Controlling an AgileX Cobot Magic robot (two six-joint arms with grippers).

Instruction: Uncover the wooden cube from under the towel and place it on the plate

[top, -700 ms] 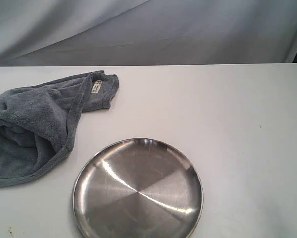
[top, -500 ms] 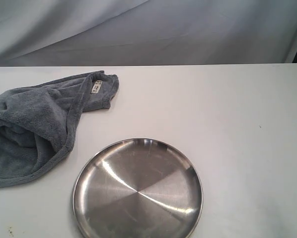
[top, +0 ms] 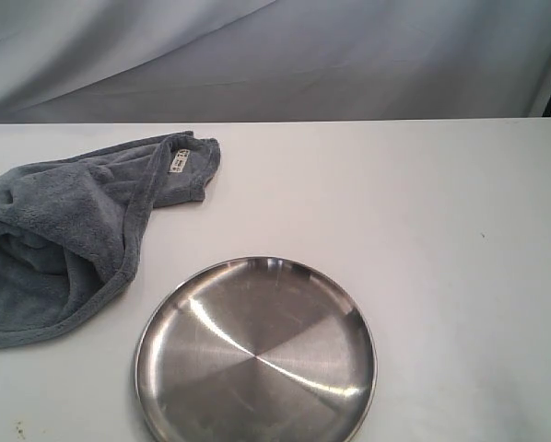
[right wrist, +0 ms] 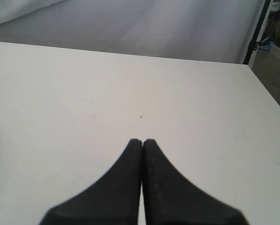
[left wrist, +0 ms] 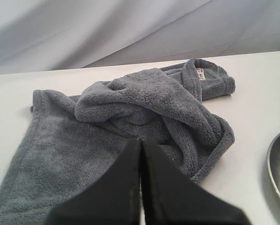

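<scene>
The blue-grey towel (top: 59, 239) lies bunched at the left of the white table, its white label (top: 177, 162) at the far corner. The wooden cube is hidden. A round steel plate (top: 255, 354) sits empty near the front, just right of the towel. No gripper shows in the exterior view. In the left wrist view my left gripper (left wrist: 140, 139) is shut, empty, held up in front of the towel (left wrist: 130, 108), with the plate's rim (left wrist: 276, 168) at the edge. In the right wrist view my right gripper (right wrist: 142, 141) is shut and empty above bare table.
A grey fabric backdrop (top: 275, 55) hangs behind the table's far edge. The white tabletop (top: 441, 230) stretches bare to the right of the plate. In the right wrist view the table's side edge (right wrist: 264, 89) shows, with a dark frame beyond.
</scene>
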